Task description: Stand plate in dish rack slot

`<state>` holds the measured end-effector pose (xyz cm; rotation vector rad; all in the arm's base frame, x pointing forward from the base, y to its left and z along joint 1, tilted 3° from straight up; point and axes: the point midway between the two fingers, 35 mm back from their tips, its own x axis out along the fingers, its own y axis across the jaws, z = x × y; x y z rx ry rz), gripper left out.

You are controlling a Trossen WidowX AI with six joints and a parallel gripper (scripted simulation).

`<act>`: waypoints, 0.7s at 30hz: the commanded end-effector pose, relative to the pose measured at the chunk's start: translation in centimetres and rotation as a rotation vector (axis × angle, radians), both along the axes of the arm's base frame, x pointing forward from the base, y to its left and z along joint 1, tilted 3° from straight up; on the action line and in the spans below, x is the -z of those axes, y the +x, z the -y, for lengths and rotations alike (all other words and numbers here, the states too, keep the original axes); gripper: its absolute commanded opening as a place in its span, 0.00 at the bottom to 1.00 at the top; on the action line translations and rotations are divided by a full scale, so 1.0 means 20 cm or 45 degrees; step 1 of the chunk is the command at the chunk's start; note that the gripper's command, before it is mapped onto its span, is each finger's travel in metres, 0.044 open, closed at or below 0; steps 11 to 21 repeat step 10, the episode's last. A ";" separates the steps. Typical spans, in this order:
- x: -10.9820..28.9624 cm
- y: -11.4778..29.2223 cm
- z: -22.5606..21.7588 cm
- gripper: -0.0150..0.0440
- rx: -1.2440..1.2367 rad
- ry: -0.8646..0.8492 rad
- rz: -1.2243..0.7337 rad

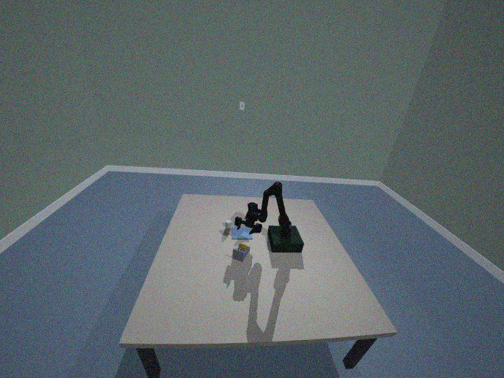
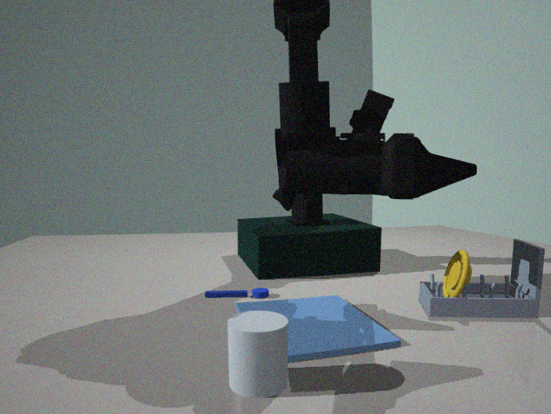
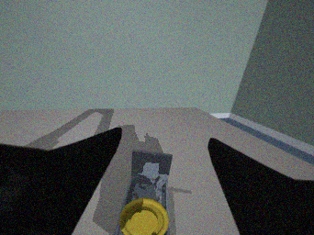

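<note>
The yellow plate (image 1: 242,246) (image 2: 457,272) (image 3: 144,219) stands on edge in the grey dish rack (image 1: 239,255) (image 2: 476,307) (image 3: 151,164), between the rails at the rack's near end, leaning slightly. My gripper (image 1: 247,226) (image 2: 471,169) (image 3: 164,137) is open and empty. It hangs level well above the table, behind and above the rack, with its fingertips pointing toward the rack and clear of the plate. In the wrist view the plate sits low between the two spread fingers, far below them.
A white cylinder cup (image 2: 257,352) (image 1: 228,222) stands near a flat light-blue mat (image 2: 329,325) (image 1: 240,232). A small blue spoon-like piece (image 2: 231,292) lies behind the mat. The arm's dark green base block (image 2: 311,244) (image 1: 285,242) stands behind them.
</note>
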<state>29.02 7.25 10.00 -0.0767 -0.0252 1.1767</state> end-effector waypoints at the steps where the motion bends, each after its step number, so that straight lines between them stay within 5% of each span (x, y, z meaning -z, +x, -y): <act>1: -0.01 0.04 0.01 0.93 0.043 0.008 -0.057; 10: -0.01 0.29 0.09 0.93 0.294 -0.010 -0.330; 21: -0.01 0.29 0.09 0.93 0.294 -0.010 -0.330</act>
